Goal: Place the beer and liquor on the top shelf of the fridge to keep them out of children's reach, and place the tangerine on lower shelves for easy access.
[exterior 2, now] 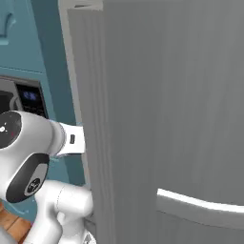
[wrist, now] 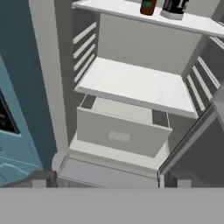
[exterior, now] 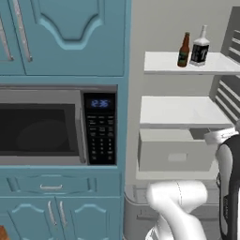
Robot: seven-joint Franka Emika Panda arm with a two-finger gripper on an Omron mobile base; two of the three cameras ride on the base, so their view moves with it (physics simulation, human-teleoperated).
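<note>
- Microwave [exterior: 47,129] sits at 9 o'clock in the left base view, set in blue cabinets [exterior: 65,37], and plays no part in the task
- Fridge [exterior: 136,93] stands open just right of it; its grey door [exterior 2: 171,119] covers most of the right base view
- Top shelf [exterior: 164,63] holds both bottles: the beer [exterior: 183,50] stands upright at about 1 o'clock in the left base view, and the liquor [exterior: 200,47] stands upright just beside it on the right, close but seemingly not touching
- In the hand view the bottle bases sit at 12 o'clock, beer [wrist: 148,6] left, liquor [wrist: 174,8] right
- Lower shelves [exterior: 180,111] carry nothing I can see; the white drawer box [wrist: 120,133] below appears open at the top and empty
- I judge the bottle part done and the tangerine the step left; I cannot place the fruit from these views
- By my guess the tangerine handles as light, round and a little soft, prone to roll; a gentle pinch across its middle should suit, set down well back from a shelf edge
- Glass bottles look heavy, slick and breakable, so the arm [exterior: 176,206] should stay clear of them
- I cannot tell how the jaws stand; the fingertips are not clear in the hand view
</note>
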